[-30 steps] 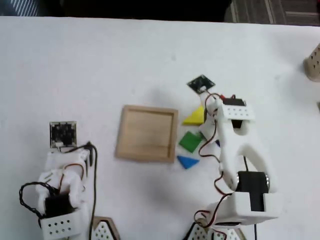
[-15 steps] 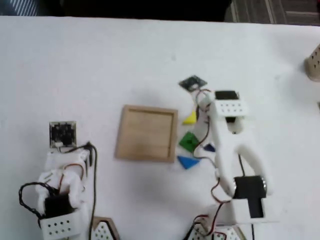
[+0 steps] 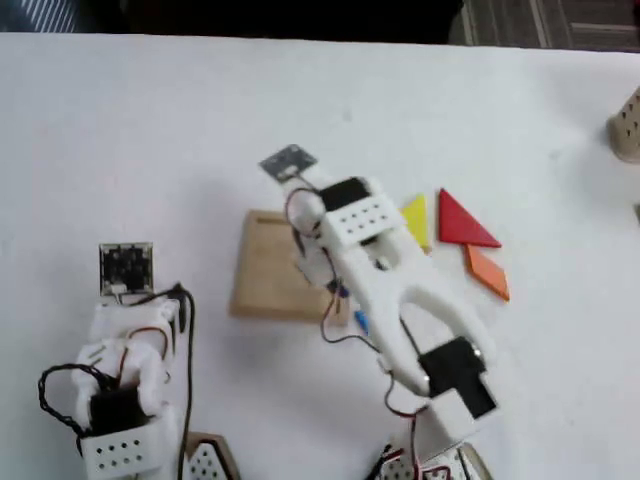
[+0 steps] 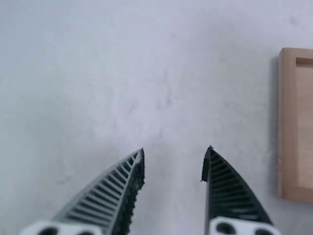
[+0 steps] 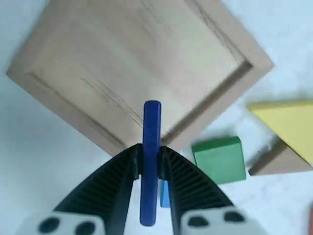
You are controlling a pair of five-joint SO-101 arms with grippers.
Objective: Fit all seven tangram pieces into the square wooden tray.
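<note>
You have the right gripper (image 5: 149, 159) clamped on the blue piece (image 5: 151, 125), which stands on edge between the jaws, over the wooden tray (image 5: 122, 58) rim. The left gripper (image 4: 173, 164) is open, near the tray.

White table (image 3: 150, 130) fills most of the high view: matte, evenly lit, w/ soft, faint shadows. Small dark speck (image 3: 347, 117) on it toward the far side. Beyond the far edge runs a dark, unlit strip (image 3: 280, 18). Far left corner: blue-and-white striped patch (image 3: 45, 15), poss. a blind, too cut off to tell. Far right corner: grey-brown patterned floor (image 3: 560, 22). At the table's right edge stands a beige perforated obj. (image 3: 627, 125), partly out of frame. Wrist views show the same white surface, lightly mottled.
</note>
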